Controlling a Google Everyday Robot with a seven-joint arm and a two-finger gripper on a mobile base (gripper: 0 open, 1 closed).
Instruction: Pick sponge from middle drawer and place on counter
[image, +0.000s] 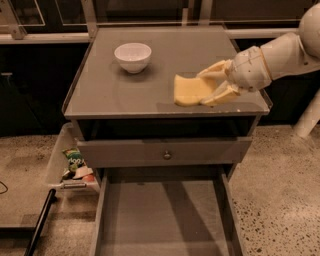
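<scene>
- Reaching in from the right, the white arm (280, 54) carried the gripper (206, 88) over the front right part of the counter (160, 55).
- The gripper's cream fingers (214, 70) were closed on the sponge (189, 90), one above it and one below.
- The yellow sponge stuck out to the left of the fingers, close over the grey surface; whether it touched the counter could not be told.
- The counter top was flat, matte and grey, with a white bowl (132, 56) standing upright near its back left, well apart from the sponge.
- Below the top sat a grey drawer front (125, 153) with a small round knob (167, 155).
- Lower down, the middle drawer (160, 215) stood pulled out, its smooth grey bottom bare.
- Speckled terrazzo floor (275, 175) spread around the cabinet.
- A clear bin (59, 159) holding coloured packets sat on the floor at the cabinet's left, and a dark rod (40, 226) lay in front of it.
- Dark cabinets lined the room behind.
</scene>
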